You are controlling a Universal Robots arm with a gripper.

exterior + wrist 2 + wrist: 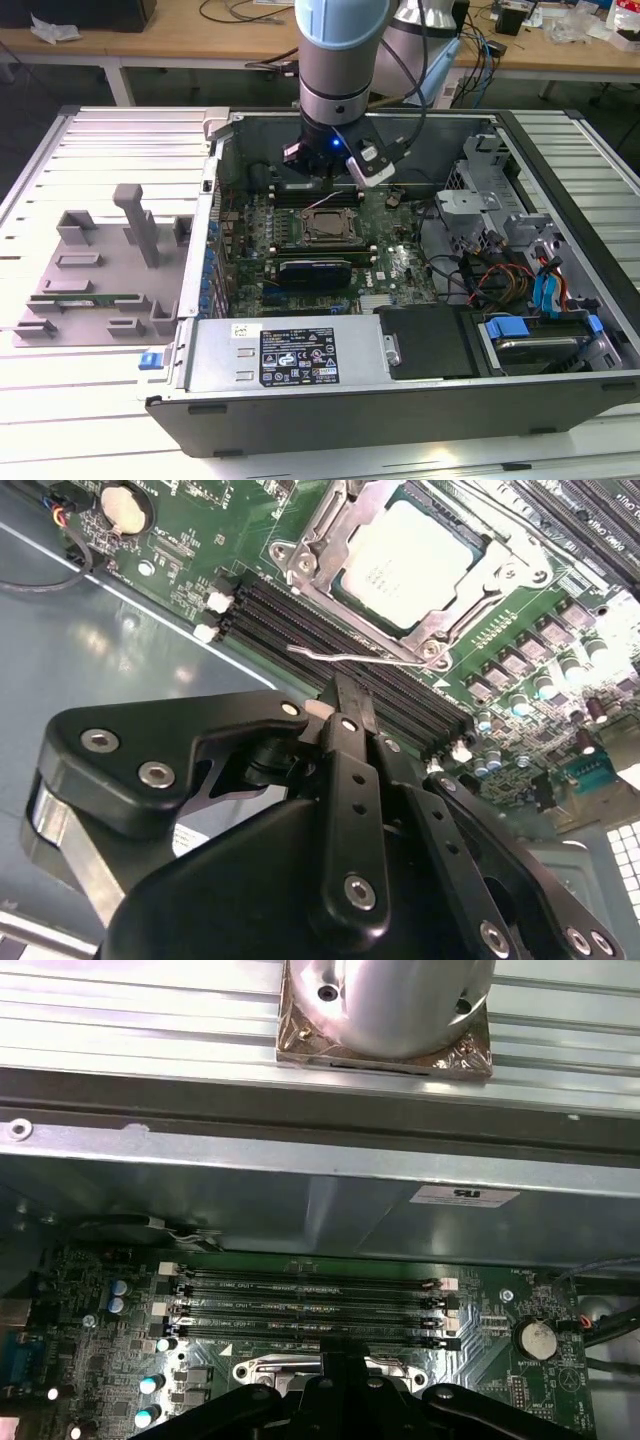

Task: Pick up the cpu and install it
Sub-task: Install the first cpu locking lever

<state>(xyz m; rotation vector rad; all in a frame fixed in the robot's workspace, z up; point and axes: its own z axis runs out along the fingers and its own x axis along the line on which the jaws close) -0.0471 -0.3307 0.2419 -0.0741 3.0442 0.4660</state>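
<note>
Right, there was the end effector (342, 695) hanging low inside the open computer case (560, 180), fingers brought together with nothing that I could make out between them, poised over the black memory slots (300, 620) on the green board. And the cpu (405, 565) was not in its grasp at all: it lay flat in the socket, pale silver top up, ringed by the metal frame (300, 540), so by my reckoning the picking and setting down were done. The whole business turned on one thing: the cpu sat just beyond the fingertips, across that bank of slots, on the side away from the case wall (300, 1200). In the exterior view the end effector (335, 170) stood just behind the socket and the cpu (322, 228) lay toward the near side of the case from it. It is square, so no long axis to speak of, but its edges ran in line with the slots. A thin wire lever (335, 656) stuck out free between the frame and the fingertips, near both; whether the frame was locked down I could not tell. Off on the exterior view's left, a grey tray (90, 270) lay on the slatted surface (60, 400), well apart from all this
</note>
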